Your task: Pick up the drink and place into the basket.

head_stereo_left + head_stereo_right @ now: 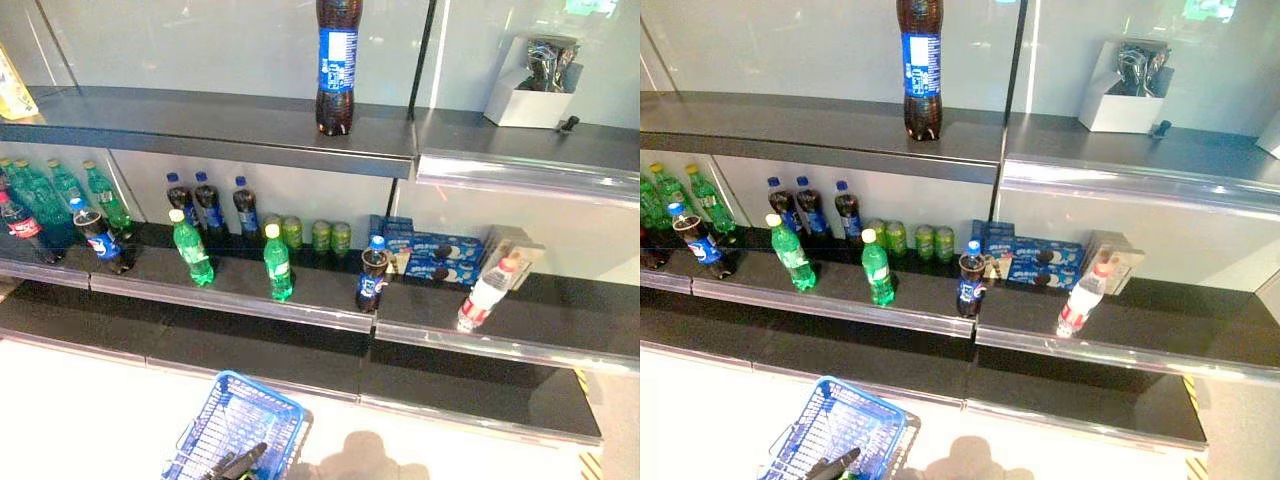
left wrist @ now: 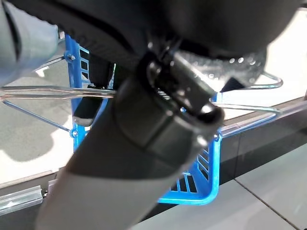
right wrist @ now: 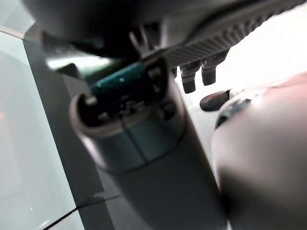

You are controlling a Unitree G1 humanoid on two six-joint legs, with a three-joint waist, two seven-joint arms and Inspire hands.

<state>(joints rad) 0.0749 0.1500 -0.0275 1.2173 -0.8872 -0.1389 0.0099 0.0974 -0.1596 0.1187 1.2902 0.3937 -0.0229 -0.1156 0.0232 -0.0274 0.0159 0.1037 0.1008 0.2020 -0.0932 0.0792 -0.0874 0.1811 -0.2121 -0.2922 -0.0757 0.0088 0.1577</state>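
Note:
The blue basket (image 1: 232, 430) hangs at the bottom of the eye views, in front of the shelves. My left hand (image 1: 236, 463) is shut on its thin wire handles (image 2: 48, 91); it also shows in the left wrist view (image 2: 158, 120) above the blue basket (image 2: 201, 191). Drinks stand on the middle shelf: green bottles (image 1: 278, 262), a dark cola bottle with a blue cap (image 1: 373, 275) and a white bottle with a red cap (image 1: 487, 293). A large cola bottle (image 1: 337, 65) stands on the top shelf. My right hand (image 3: 144, 120) shows in the right wrist view, relaxed and holding nothing.
More dark and green bottles (image 1: 60, 195) fill the middle shelf's left part, with green cans (image 1: 320, 236) at its back. Blue biscuit boxes (image 1: 430, 255) lie behind the cola bottle. A white box (image 1: 530, 90) sits on the top shelf at the right. A low dark shelf (image 1: 450, 390) juts out below.

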